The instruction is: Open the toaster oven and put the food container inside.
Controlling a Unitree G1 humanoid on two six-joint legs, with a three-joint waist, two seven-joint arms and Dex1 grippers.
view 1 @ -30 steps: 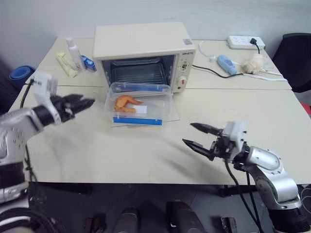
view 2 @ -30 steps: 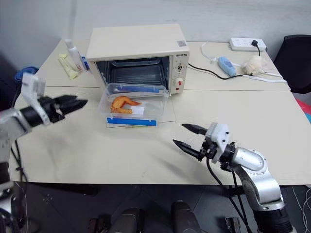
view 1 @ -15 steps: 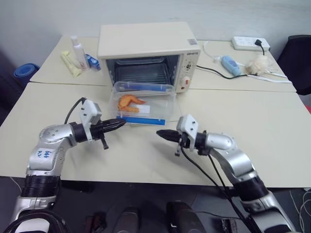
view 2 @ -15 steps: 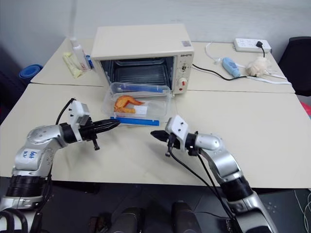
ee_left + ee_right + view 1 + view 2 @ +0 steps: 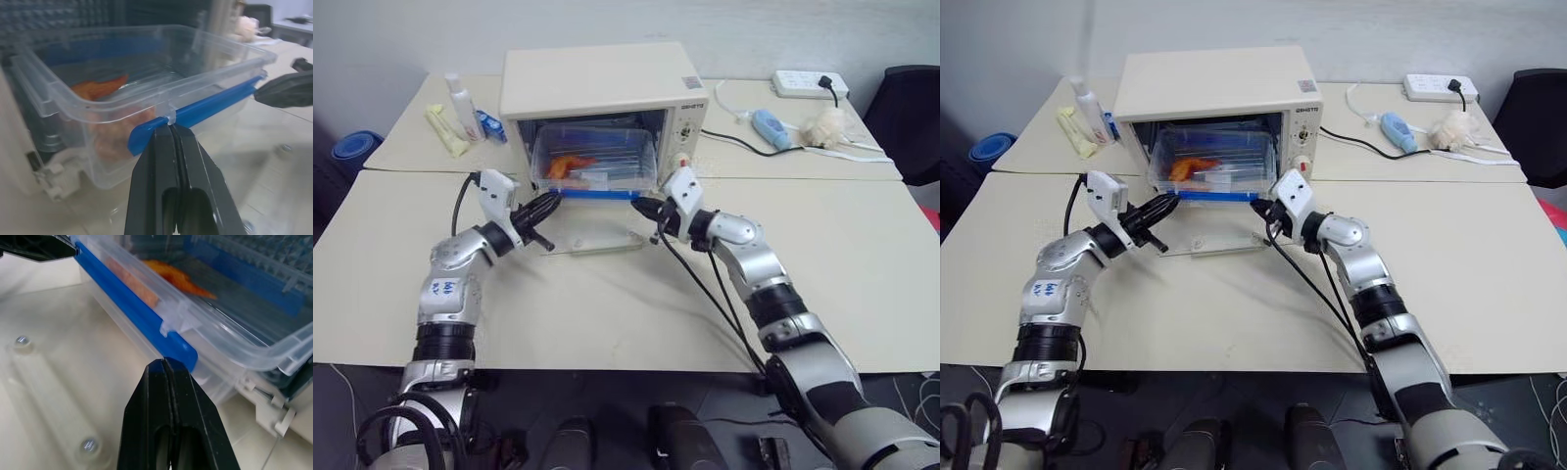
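Head stereo pair looking forward and down over the table, wrist cameras close behind each closed gripper, both facing the food container from opposite ends

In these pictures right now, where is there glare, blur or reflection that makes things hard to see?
Left wrist view: the food container is sharp near its blue clip bar; the background behind it is blurred. Right wrist view: the glass door lying flat is see-through with pale sheen, and the near fingers are dark. Left eye view: even light and soft shadows on the table.
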